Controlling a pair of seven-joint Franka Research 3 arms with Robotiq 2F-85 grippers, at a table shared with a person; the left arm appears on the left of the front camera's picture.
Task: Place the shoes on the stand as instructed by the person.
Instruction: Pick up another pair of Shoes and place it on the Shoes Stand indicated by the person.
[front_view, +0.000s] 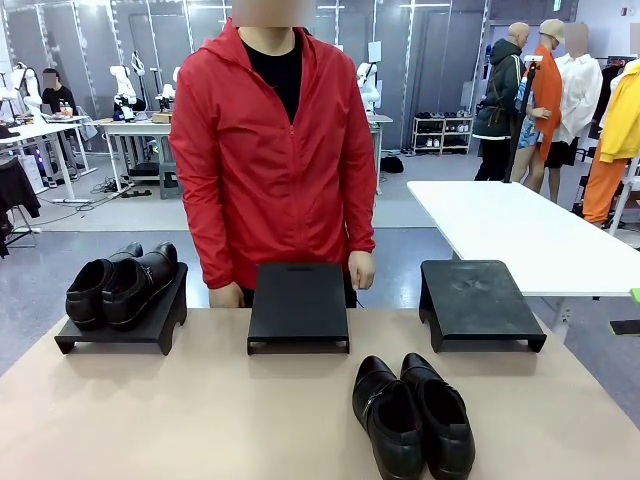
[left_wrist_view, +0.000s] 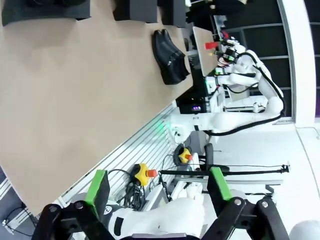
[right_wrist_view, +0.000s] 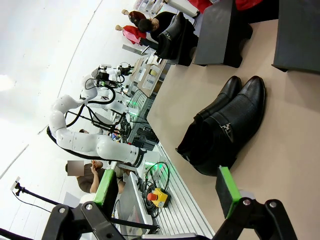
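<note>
Hangs left gripper (left_wrist_view: 156, 184) and right gripper (right_wrist_view: 165, 186) released, empty; shoes (right_wrist_view: 225, 125) ahead of right jaws, likely pending person's (front_view: 270, 150) cue.

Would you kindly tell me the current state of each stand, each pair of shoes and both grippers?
Left stand: holding one pair.
First pair: upright on it, side by side.
Middle stand: bare.
Right stand: bare.
Second pair: upright on the table, not yet placed.
Left gripper: open, holding nothing.
Right gripper: open, holding nothing.
</note>
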